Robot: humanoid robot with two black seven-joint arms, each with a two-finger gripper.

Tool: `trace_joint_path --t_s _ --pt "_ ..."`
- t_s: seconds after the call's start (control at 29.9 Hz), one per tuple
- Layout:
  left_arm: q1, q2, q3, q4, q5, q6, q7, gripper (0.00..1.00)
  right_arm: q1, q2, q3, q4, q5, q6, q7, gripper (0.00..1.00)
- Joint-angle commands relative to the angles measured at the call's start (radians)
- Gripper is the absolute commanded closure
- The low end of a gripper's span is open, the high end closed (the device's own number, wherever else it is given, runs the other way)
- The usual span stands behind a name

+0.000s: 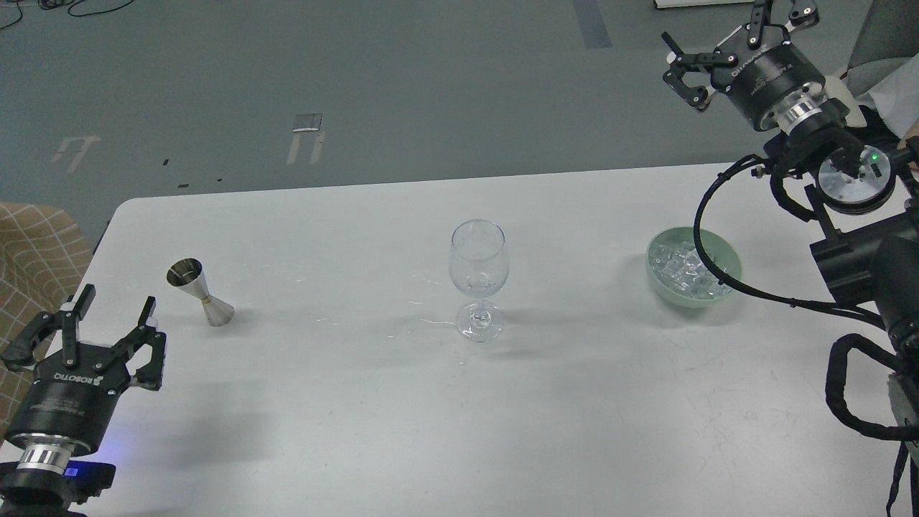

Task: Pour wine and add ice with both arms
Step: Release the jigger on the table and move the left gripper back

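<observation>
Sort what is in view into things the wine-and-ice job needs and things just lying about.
Needed: metal jigger, wine glass, ice in the green bowl, left gripper, right gripper.
Lying about: checked cloth beside the table.

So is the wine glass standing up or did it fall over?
Standing up. The wine glass rests on its round foot on the table, stem vertical, bowl opening upward.

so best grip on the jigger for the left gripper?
Take the jigger at its narrow waist, where the two cones meet. It stands upright but looks tilted. The left gripper, open and just near-left of it, could probably come in sideways from that side, fingers straddling the waist.
</observation>
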State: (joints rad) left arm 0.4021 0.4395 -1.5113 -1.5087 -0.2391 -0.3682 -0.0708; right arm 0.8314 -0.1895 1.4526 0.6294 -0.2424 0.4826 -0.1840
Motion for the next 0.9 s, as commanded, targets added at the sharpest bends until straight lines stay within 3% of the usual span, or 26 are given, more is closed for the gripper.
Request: trace_joint_path --t_s 0.0,0.07,0.27,0.5,0.87 --pt "-0.064 -0.018 0.013 0.070 0.017 0.003 0.014 0.34 -0.008 -0.013 0.002 0.003 0.002 -0.016 0.000 0.00" --pt "-0.097 -0.019 0.019 0.091 0.017 0.006 0.022 0.34 -0.009 -0.019 0.002 0.001 0.000 -0.019 0.000 0.00" --pt "-0.111 -0.053 0.046 0.110 0.017 0.017 0.035 0.46 -0.028 -0.028 0.002 0.003 0.002 -0.022 0.000 0.00" --pt "-0.129 -0.093 0.100 0.120 0.018 0.055 0.031 0.46 -0.031 -0.027 0.002 0.004 0.002 -0.027 0.000 0.00" --pt "-0.282 -0.108 0.109 0.344 0.017 0.055 0.037 0.46 -0.035 -0.028 0.003 0.003 0.002 -0.029 0.000 0.00"
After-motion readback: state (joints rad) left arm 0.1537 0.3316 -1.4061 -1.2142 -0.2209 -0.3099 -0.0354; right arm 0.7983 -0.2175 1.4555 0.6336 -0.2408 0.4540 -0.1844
